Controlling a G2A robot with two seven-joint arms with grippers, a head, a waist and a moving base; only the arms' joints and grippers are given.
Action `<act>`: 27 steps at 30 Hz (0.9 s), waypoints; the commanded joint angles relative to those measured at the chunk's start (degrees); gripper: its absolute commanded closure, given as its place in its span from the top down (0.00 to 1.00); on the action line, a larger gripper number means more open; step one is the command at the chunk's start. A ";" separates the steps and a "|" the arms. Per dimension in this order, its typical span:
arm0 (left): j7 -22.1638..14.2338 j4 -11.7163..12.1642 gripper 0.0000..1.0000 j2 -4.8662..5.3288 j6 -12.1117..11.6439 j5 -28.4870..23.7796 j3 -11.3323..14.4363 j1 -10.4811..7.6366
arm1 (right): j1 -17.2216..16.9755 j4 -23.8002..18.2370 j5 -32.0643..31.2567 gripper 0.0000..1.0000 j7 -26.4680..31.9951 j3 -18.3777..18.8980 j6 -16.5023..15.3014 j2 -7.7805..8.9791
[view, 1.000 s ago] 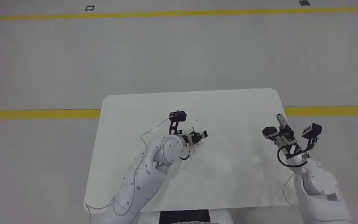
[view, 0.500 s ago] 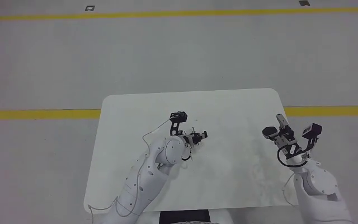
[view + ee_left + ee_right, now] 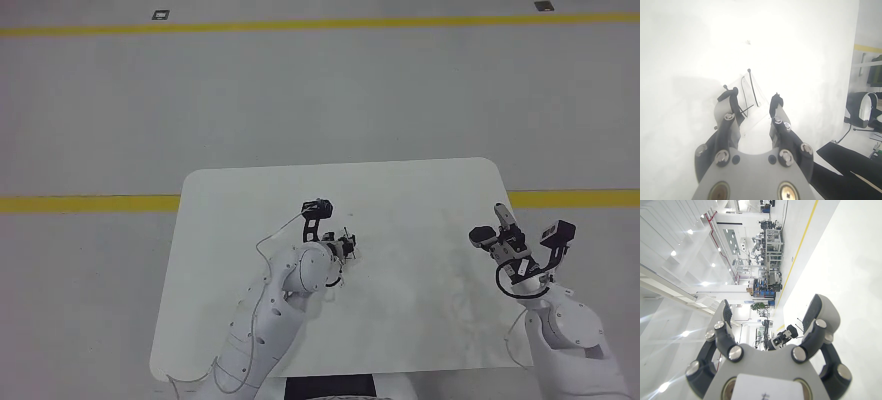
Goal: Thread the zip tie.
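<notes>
Several black zip ties (image 3: 753, 89) lie loose and crossed on what looks like a clear plastic sheet (image 3: 757, 113) on the white table (image 3: 420, 190). My left gripper (image 3: 755, 95) hangs just above them, open, tilted down, with one fingertip (image 3: 734, 92) close beside the ties and nothing between the fingers. In the top view the left gripper (image 3: 348, 243) is near the table's middle. My right gripper (image 3: 492, 226) is held up over the table's right side, open and empty. In its own wrist view the right gripper (image 3: 772, 306) faces the room, with the left arm's gripper (image 3: 783, 336) farther off.
A small pale scrap (image 3: 748, 42) lies on the table beyond the ties. The table's right edge (image 3: 505, 185) is close to the right arm. A yellow floor line (image 3: 90, 203) runs behind the table.
The left gripper has tipped downward and drawn back a little toward the ties. The right arm has kept still.
</notes>
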 commanded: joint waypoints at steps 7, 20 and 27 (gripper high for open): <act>-1.44 2.42 0.29 -2.58 0.00 3.52 -1.76 -0.40 | 0.00 0.00 0.00 1.00 0.00 0.00 0.00 0.00; -2.68 4.06 0.22 -5.39 0.00 8.49 -4.51 -0.63 | 0.00 0.00 0.00 1.00 0.00 0.00 0.00 0.00; -3.58 6.08 0.22 -5.94 0.00 10.24 -5.51 -1.32 | 0.00 0.00 0.00 1.00 0.00 0.00 0.00 0.00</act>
